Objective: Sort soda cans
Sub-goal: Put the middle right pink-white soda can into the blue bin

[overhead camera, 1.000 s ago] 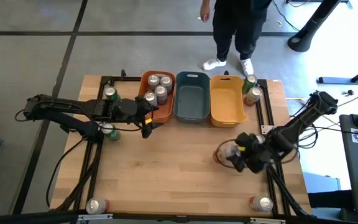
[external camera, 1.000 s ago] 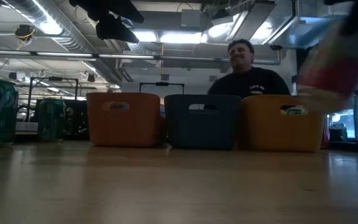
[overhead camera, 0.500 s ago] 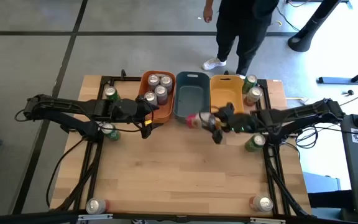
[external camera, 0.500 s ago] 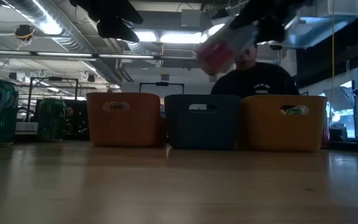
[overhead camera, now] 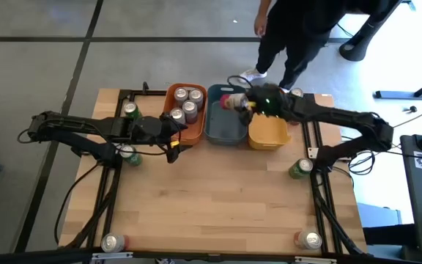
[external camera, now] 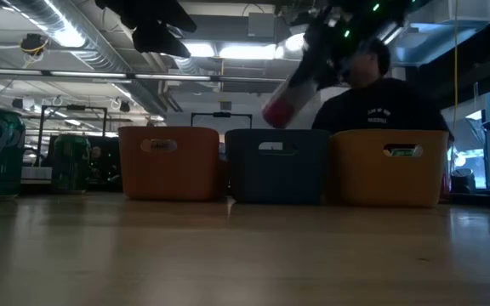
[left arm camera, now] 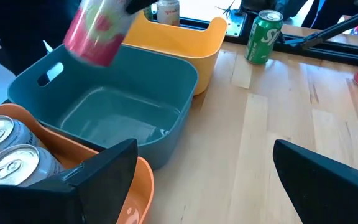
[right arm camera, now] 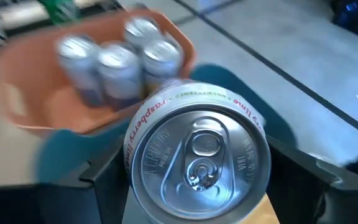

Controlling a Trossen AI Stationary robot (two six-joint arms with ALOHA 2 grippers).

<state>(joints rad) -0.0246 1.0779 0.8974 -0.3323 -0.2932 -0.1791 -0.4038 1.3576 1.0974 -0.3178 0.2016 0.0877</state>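
high: I read right gripper [overhead camera: 242, 103] clamped on a pink raspberry-lime can [overhead camera: 228, 100] over the grey-blue bin [overhead camera: 224, 130]; risk: drifts into the orange bin [overhead camera: 194, 132].
low: can [external camera: 283, 104] tilted, high above the bin; drop may bounce out.
left wrist: left gripper [left arm camera: 197, 180] released, idle beside the orange bin; collision risk.
right wrist: can top [right arm camera: 197, 155] centred, grip looks firm.
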